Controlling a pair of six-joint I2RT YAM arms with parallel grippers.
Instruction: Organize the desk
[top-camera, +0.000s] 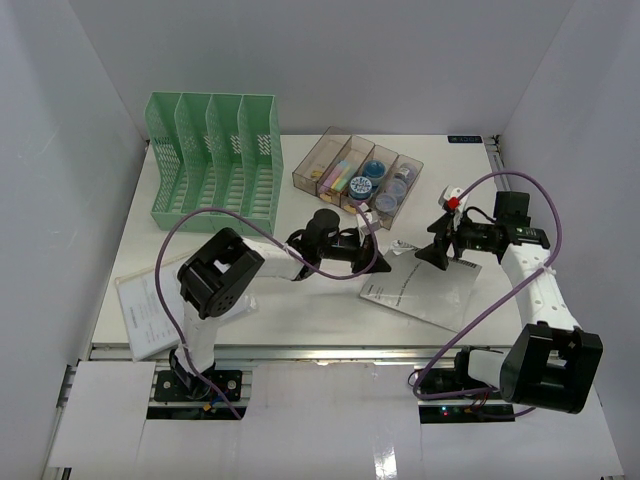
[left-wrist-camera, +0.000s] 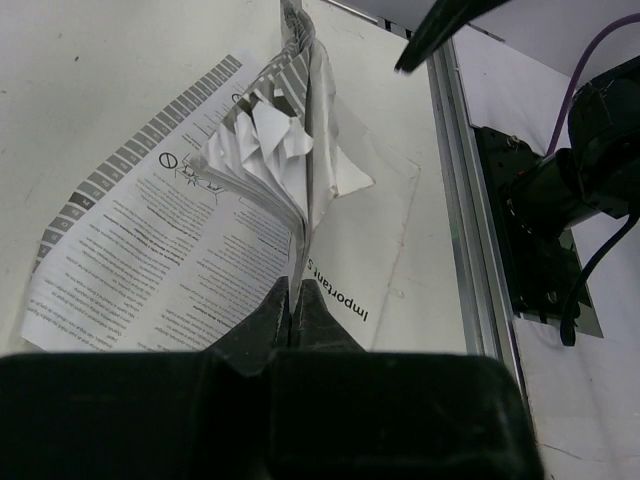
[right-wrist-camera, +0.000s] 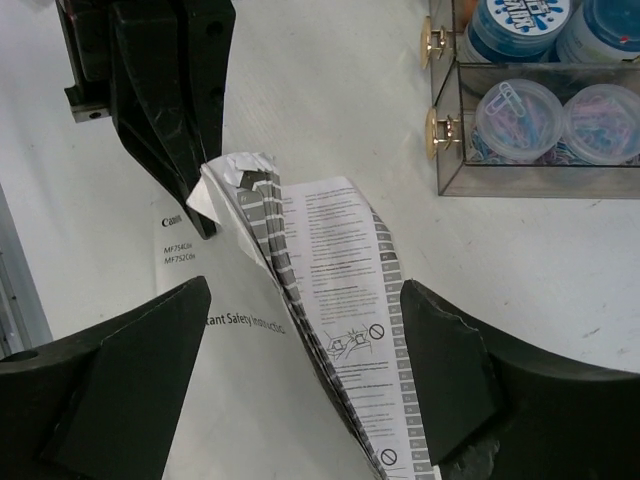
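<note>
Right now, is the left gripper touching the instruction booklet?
Touching. The left wrist view shows the left gripper pinched shut on lifted pages of the instruction booklet.

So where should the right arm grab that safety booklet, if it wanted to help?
Probably the raised fold of the booklet, pinched from above. The left gripper holds one edge up off the desk, so that ridge stands between the fingers of the open right gripper; the flat pages offer no edge.
</note>
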